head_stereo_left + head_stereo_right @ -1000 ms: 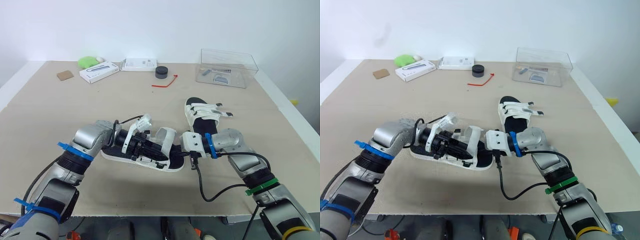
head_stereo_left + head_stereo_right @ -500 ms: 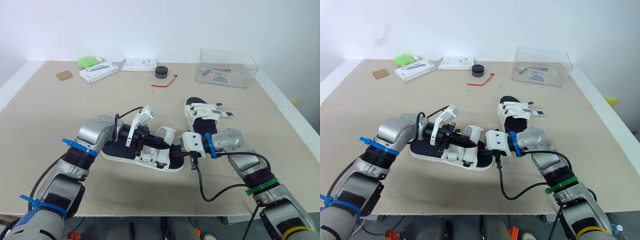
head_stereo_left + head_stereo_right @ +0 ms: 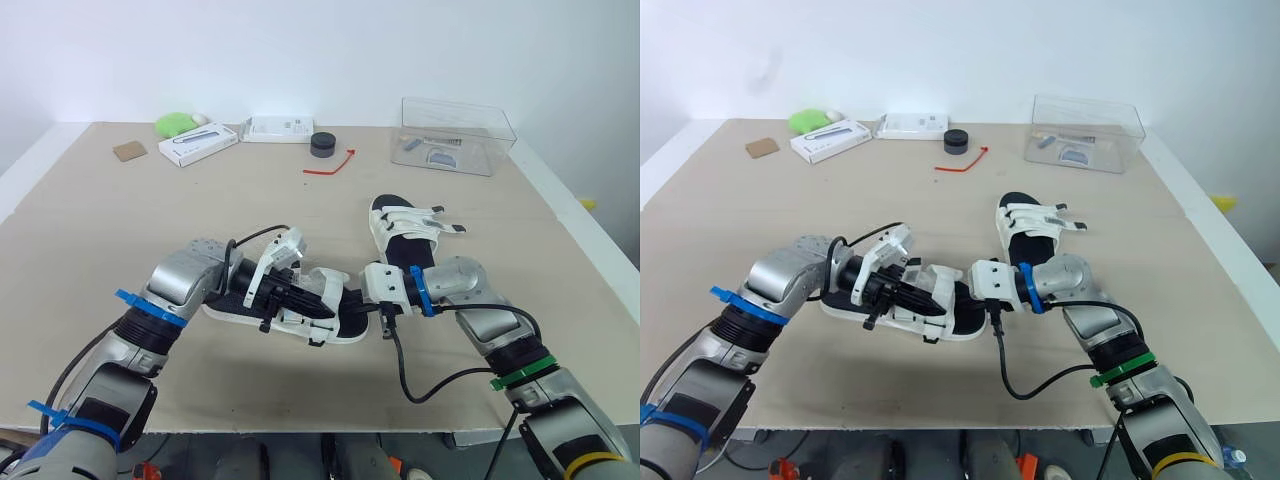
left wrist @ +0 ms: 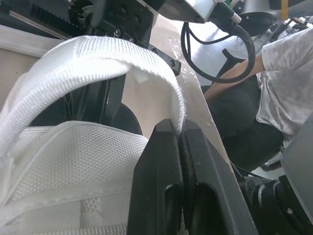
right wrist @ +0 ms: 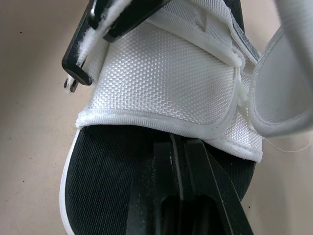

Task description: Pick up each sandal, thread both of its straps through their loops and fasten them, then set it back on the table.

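The left gripper [image 4: 177,128] is pinching the limp white woven strap [image 4: 93,54] near its tip, while the right gripper [image 5: 180,143], jaws closed, is seemingly pinning the stiffer footbed [image 5: 110,164] of the black-soled sandal [image 3: 240,316].

wall [image 3: 300,50]: white | 1 table [image 3: 100,220]: beige (white rim) | light: even

No legible text, label, brand, number or sign on anything in view.

Right end effector [image 5: 181,143] closed over sandal [image 5: 100,164] footbed, white strap [image 5: 166,83] just beyond, tan table [image 5: 29,107] beside
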Robot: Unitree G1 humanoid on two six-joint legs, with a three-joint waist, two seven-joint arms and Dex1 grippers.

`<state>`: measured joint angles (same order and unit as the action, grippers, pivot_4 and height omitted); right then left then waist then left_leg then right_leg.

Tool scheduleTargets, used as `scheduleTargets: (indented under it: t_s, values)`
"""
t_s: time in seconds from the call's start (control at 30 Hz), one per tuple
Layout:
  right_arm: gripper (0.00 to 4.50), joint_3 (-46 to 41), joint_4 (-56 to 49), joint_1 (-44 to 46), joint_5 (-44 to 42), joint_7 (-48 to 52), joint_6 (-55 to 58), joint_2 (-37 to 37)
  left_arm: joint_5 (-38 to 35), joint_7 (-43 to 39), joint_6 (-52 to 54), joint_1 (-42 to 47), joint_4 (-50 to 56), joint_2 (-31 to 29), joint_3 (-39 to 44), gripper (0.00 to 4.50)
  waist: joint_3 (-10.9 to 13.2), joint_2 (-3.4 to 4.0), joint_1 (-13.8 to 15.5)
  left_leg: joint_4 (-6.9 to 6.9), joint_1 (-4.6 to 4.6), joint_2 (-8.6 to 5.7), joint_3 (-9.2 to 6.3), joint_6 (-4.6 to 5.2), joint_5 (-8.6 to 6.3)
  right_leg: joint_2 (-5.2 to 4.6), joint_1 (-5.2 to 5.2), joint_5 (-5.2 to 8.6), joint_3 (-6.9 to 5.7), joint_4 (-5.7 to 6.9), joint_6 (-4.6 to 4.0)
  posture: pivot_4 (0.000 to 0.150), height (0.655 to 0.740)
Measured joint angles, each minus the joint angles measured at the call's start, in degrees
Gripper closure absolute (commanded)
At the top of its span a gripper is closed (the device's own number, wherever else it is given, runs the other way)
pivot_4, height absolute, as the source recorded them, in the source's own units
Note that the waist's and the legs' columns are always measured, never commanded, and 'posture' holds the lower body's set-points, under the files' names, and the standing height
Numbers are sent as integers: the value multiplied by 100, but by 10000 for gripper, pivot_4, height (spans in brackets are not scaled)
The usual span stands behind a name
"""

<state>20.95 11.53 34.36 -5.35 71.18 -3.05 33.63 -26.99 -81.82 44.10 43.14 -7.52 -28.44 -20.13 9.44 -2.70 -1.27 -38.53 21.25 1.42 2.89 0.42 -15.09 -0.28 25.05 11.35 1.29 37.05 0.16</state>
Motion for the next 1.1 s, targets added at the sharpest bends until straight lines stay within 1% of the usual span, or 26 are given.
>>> scheduleTargets:
  t_s: [0.1, 0.27, 0.37, 0.4, 0.47, 0.5, 0.53, 0.6, 0.63, 0.83, 0.87, 0.9, 0.97, 1.0, 1.1]
  values:
    - [45000, 22, 6, 16, 0, 0, -19, -13, 1, -102, -4, -139, 247, -183, -88, 44587, 0, 0, -11, 2, 0, 4, -1, 0, 0, 3, 1, 2, -1, 0, -4, 1500, 7400]
    - [45000, 45, 25, 28, 0, -4, -61, -18, -2, -108, 12, -166, 368, -225, -102, 44587, 0, 0, -10, 3, -1, 10, -2, 0, 0, 10, 1, 4, -2, 0, -7, 1500, 7400]
    - [45000, 57, 25, 38, 0, -4, -69, -18, -71, -67, 236, -163, 425, -254, -69, 44587, 0, 0, -11, 6, -2, 12, -2, 1, -1, 12, 3, 4, -3, 0, -7, 1500, 7400]
    - [45000, 62, 25, 44, 0, -4, -73, -19, -102, -66, 307, -163, 436, -275, -62, 42067, 0, 0, -11, 7, -2, 12, -1, 1, -1, 14, 4, 4, -2, 0, -7, 1500, 7400]
    - [45000, 78, 37, 59, 0, -4, -92, -20, -217, -96, 454, -161, 541, -406, -19, 35600, 1, 1, -15, 8, 2, 15, -2, 1, -1, 17, 9, 3, -2, 1, -6, 1500, 7400]
    - [45000, 80, 60, 67, -1, 5, -103, -20, -239, -129, 470, -153, 620, -505, 28, 31548, 0, 1, -15, 9, 1, 15, -4, 1, -1, 16, 8, 4, -3, 1, -7, 1500, 7400]
    - [45000, 86, 82, 85, 0, 10, -110, -20, -252, -142, 468, -140, 658, -577, 56, 26107, 0, 1, -12, 9, 0, 15, -6, 1, -1, 16, 6, 4, -3, 1, -8, 1500, 7400]
    - [45000, 92, 141, 114, 0, 12, -123, -20, -290, -194, 450, -129, 731, -693, 103, 17413, 0, 1, -9, 7, -2, 14, -4, 1, -1, 13, 4, 6, -4, 1, -14, 1500, 7400]
    - [45000, 94, 165, 125, 0, 12, -127, -20, -298, -211, 439, -129, 777, -728, 114, 12032, 0, 1, -9, 4, -3, 13, -3, 1, 0, 11, 2, 5, -4, 1, -12, 1500, 7400]
    - [45000, 114, 219, 163, 0, 31, -172, -22, -407, -242, 455, -135, 1064, -1294, 408, 12032, 1, 1, -10, 0, -4, 11, 2, 2, 1, 10, 3, 1, 1, 0, -8, 1500, 7400]
    - [45000, 123, 214, 174, -1, 39, -195, -28, -671, -263, 669, -202, 1331, -1493, 636, 12032, 3, -1, -16, 2, 1, 12, 4, 2, 1, 11, 8, 2, 3, 0, -8, 1500, 7400]
    - [45000, 122, 219, 175, -1, 53, -204, -28, -766, -279, 763, -217, 1431, -1567, 728, 12032, 5, -2, -19, 3, 3, 12, 3, 2, 1, 11, 9, 3, 2, 1, -10, 1500, 7400]
    - [45000, 130, 215, 184, -1, 87, -215, -30, -1291, -230, 1156, -555, 2080, -1896, 1218, 12032, 4, 2, -31, 9, 0, 12, 5, 2, -1, 8, 10, 6, 4, 0, -14, 1500, 7400]
    - [45000, 124, 220, 185, -1, 105, -216, -28, -1460, -196, 1266, -731, 2315, -1957, 1327, 12032, 3, 4, -29, 10, -2, 12, 3, 2, -2, 5, 7, 8, 4, 0, -14, 1500, 7400]
    - [45000, 112, 238, 184, -1, 103, -214, -21, -1929, 260, 1560, -1645, 3031, -1869, 1550, 12032, 4, 3, -22, 7, -2, 11, 0, 1, -2, 0, 4, 8, 7, 1, -13, 1500, 7400]
